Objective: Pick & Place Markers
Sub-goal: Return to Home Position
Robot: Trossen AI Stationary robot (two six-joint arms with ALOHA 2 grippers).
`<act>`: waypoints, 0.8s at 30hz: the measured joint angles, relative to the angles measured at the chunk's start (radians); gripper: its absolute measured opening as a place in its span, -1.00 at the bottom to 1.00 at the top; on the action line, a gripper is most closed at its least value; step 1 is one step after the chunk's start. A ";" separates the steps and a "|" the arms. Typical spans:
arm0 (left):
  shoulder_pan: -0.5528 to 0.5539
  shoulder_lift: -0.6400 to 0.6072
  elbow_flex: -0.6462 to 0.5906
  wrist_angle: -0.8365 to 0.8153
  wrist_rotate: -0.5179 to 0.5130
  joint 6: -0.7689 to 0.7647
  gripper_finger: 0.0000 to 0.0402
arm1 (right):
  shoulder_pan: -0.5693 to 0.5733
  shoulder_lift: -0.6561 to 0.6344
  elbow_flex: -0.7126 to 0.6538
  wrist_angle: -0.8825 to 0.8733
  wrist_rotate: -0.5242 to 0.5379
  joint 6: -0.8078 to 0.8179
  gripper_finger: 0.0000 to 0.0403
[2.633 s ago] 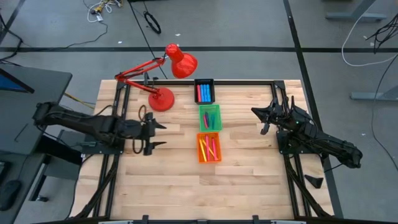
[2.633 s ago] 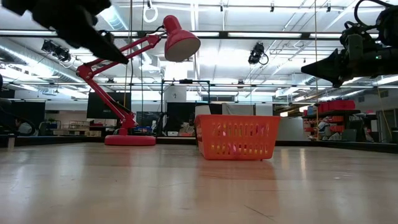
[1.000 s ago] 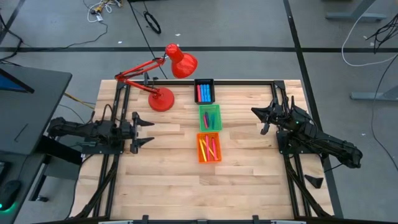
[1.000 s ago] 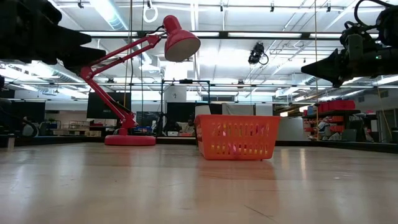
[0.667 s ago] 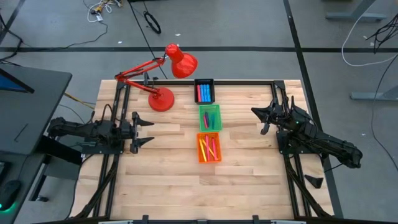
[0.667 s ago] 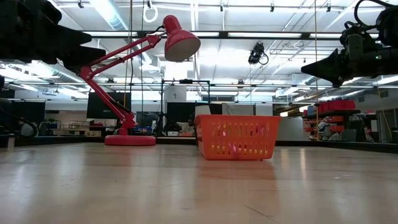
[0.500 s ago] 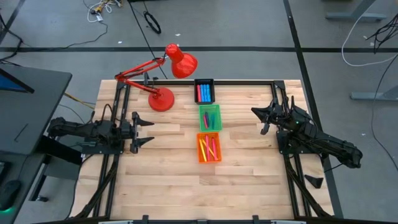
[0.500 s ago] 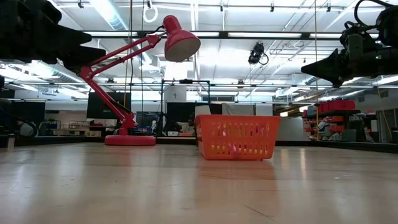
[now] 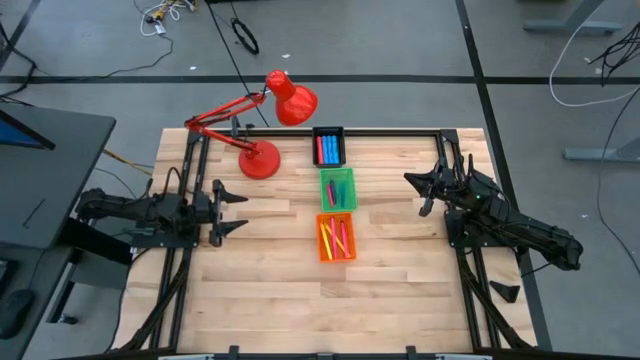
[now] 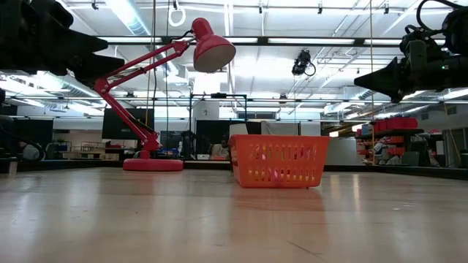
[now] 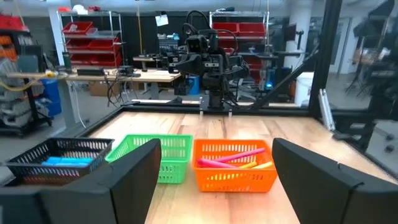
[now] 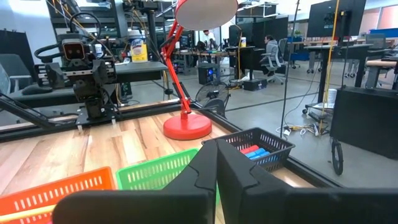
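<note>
The high camera looked straight down from far above the orange plastic mesh bin (image 9: 320, 240), taking in the whole wooden plank table (image 9: 260, 290) around it. The low camera sat at tabletop level, facing that bin side-on. The two wrist cameras faced the bin from opposite sides, nearer. The pink and yellow markers (image 9: 340, 238) inside it showed from above and from the left wrist.

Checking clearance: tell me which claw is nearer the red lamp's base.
Left. The left claw hangs close beside the lamp base; the right claw is far off beyond the bins.
</note>
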 joint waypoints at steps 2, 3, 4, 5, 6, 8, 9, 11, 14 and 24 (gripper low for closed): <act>0.000 0.000 0.000 0.000 0.000 -0.035 0.56 | 0.000 0.000 0.000 0.000 0.000 0.000 -0.95; 0.000 0.000 0.000 0.001 0.000 -0.052 0.56 | 0.000 0.000 0.000 0.000 0.000 0.000 -0.95; 0.000 0.000 0.000 0.000 0.000 -0.076 0.56 | 0.000 0.000 0.000 0.000 0.000 0.000 -0.95; 0.000 0.000 0.000 0.001 0.000 -0.101 0.56 | 0.000 0.000 0.000 0.000 0.000 0.000 -0.95; 0.000 0.000 0.000 0.001 0.000 -0.125 0.56 | 0.000 0.000 0.000 0.000 0.000 0.000 -0.95; 0.000 0.000 0.000 0.001 0.000 -0.162 0.56 | 0.000 0.000 0.000 0.000 0.000 0.000 -0.95; 0.000 0.000 0.000 0.001 0.001 -0.177 0.56 | 0.000 0.000 0.000 0.000 0.000 0.000 -0.95; 0.000 0.000 0.000 0.001 0.000 -0.198 0.56 | 0.000 0.000 0.000 0.000 0.000 0.000 -0.95; 0.000 0.000 0.000 0.001 0.000 -0.197 0.56 | 0.000 0.000 0.000 0.000 0.000 0.000 -0.95; 0.000 0.000 0.000 0.001 0.001 -0.198 0.56 | 0.000 0.000 0.000 0.000 0.000 0.000 -0.95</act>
